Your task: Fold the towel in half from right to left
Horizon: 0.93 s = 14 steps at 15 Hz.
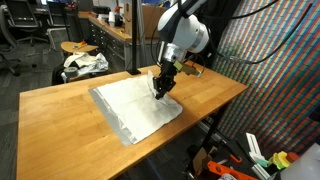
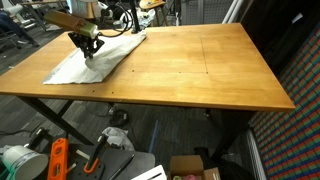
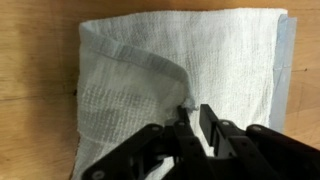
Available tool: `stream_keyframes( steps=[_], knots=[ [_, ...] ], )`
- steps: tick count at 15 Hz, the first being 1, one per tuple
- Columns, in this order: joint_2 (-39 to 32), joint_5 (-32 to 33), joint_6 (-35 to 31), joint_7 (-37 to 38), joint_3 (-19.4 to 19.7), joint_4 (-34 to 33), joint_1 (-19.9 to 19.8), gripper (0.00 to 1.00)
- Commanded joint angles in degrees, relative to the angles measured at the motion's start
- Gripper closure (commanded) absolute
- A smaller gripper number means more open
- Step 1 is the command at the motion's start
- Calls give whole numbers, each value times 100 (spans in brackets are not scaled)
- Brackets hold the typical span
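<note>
On one wooden table [image 1: 60, 115], one pale towel [image 1: 125, 105], one pincer [image 1: 160, 92] opening at its raised fold

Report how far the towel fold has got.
Done: the approach. The claw is raised above the table and is opening at a raised ridge of cloth in the wrist view.
In hand: nothing firmly, the flap is being let go. The rest of the towel lies spread flat on the table.
Left: finish releasing the flap, already lifted and brought over. A partial fold shows.
</note>
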State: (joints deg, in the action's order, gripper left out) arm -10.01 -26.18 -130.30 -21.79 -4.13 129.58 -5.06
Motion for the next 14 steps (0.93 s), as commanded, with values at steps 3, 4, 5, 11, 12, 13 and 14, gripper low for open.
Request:
stream_keyframes(
  steps=[3, 4, 5, 11, 12, 13, 14],
  knots=[
    [-12, 270, 612, 63, 239, -125, -9, 32],
    [-84, 312, 687, 61, 276, -163, -13, 25],
    [-150, 383, 759, 97, 309, -190, -8, 16],
    [-393, 339, 37, 61, 262, -27, 52, 0],
    [-416, 306, -112, 36, 234, 7, 53, 0],
    [-443, 297, -231, 34, 210, 21, 52, 0],
    [-459, 304, -342, 40, 189, 42, 52, 0]
  ],
)
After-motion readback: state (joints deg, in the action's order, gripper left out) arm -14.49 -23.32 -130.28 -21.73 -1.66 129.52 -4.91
